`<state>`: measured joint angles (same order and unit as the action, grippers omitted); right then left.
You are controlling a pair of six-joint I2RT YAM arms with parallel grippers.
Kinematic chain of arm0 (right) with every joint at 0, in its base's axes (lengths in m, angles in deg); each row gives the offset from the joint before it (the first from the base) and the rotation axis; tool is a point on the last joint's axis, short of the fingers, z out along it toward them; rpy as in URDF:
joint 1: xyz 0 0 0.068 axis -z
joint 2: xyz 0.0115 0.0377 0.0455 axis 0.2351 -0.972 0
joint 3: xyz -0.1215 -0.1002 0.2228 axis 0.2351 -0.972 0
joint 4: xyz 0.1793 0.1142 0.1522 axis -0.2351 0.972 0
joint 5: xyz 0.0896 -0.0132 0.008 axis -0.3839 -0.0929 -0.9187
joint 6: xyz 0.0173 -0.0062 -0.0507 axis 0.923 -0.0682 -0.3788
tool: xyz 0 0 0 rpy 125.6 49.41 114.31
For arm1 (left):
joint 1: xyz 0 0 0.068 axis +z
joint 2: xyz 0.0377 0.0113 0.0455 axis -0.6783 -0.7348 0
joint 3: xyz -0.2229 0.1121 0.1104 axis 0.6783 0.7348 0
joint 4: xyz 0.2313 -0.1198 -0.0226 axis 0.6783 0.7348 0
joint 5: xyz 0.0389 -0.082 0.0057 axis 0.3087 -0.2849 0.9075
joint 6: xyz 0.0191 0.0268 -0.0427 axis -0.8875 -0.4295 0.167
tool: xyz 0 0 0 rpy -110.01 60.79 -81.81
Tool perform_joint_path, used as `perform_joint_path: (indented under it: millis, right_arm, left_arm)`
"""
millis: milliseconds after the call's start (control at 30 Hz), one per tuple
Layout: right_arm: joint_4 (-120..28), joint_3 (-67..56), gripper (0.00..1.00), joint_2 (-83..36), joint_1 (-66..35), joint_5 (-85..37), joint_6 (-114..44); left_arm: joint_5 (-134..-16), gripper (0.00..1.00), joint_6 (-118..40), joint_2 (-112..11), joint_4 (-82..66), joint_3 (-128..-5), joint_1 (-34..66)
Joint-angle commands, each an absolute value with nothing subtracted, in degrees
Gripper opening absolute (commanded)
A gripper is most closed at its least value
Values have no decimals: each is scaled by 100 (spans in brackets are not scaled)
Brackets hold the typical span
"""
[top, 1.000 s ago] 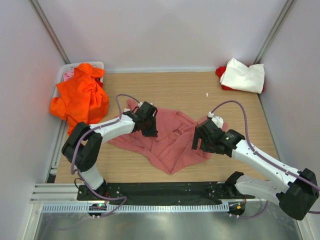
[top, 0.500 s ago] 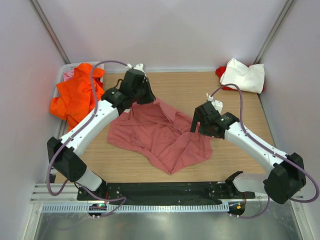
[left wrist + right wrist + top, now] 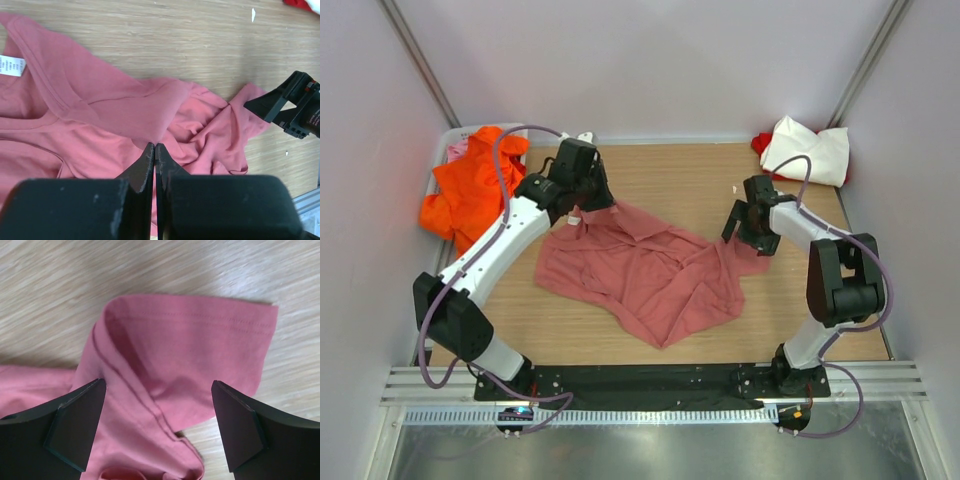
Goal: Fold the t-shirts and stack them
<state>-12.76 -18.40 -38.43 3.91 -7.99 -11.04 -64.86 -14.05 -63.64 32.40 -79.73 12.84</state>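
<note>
left arm point(image 3: 510, 235) and right arm point(image 3: 796, 222) are white shells with black joints, each with a loose purplish cable point(image 3: 496, 165) looping off it. left pincer point(image 3: 154, 146) and right pincer point(image 3: 157, 384) have matte black wedge fingers, slightly scuffed

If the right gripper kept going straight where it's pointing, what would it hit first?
Probably the salmon-pink t-shirt, whose sleeve lies on the table under the open right gripper; depth is unclear.
</note>
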Motion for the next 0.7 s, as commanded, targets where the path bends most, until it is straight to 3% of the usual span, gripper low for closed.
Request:
perform_joint_path:
  millis: [0,200,433,667]
  right_arm:
    - [-1446,-1518,93,-3903,909,-1039,-1368]
    - [-1587,-1808,93,-3903,1693,-1356,-1350]
    - [-1586,-1737,90,-4167,1747,-1135,-1342]
    - [-1973,-1887,78,-4509,1747,-1312,-1262]
  left_arm:
    - [-6622,0,-1593,-6221,3158,-8022,1466]
    - [-6850,0,-1663,-6106,3053,-7767,1634]
    - [-6965,0,-1742,-6089,3026,-7635,1713]
    - [-7070,0,-1751,-6089,2929,-7451,1810]
